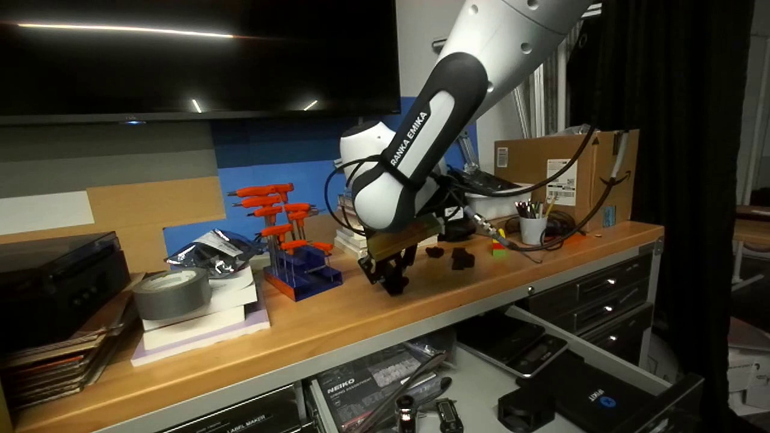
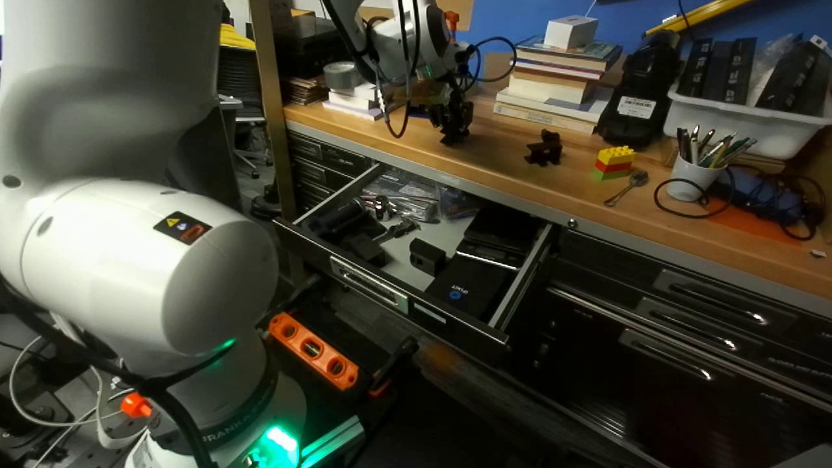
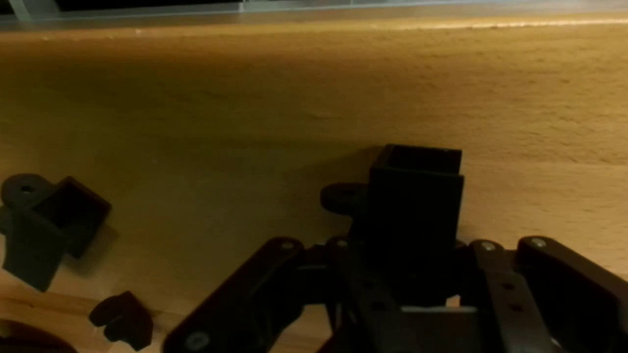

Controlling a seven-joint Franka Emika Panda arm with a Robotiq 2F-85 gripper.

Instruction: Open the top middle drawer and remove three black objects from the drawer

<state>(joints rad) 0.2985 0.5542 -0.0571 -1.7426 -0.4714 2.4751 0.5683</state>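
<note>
**Gripper (image 3: 414,264) clamped on blk bracket (image 3: 414,208), top mid drawer (image 2: 419,302) open**

Jaws closed w/ the bracket pinched btwn them, per wrist view. Part is boxy, open sq end, rounded tab on 1 side. It's low at the bench (image 1: 337,313); can't tell if it's touching the wood.

2nd blk bracket (image 3: 46,235) is on the bench, apart from the held one, also open-ended, tab w/ hole. 3rd blk piece (image 3: 130,321) is smaller, on the wood near the 2nd, not touching it in wrist view.

Drawer stands well out below the bench edge, stuff inside: flat blk IFIXIT case (image 2: 465,283), blk block (image 2: 427,255) just beside it, flat device w/ silver edge (image 1: 541,355), NEIKO spring asst box (image 1: 370,385).

Other bench items: tool rack (image 1: 304,273), blue base, red-orange handles, near gripper; tape roll (image 1: 172,294) on a short stack of books (image 1: 201,331). In an exterior view: toy bricks (image 2: 613,162) yel/red/grn, pen cup (image 2: 694,175) to one side, book pile (image 2: 552,97) farther back w/ small wht box (image 2: 571,32) on top. Cardboard box (image 1: 529,159) at bench end.
</note>
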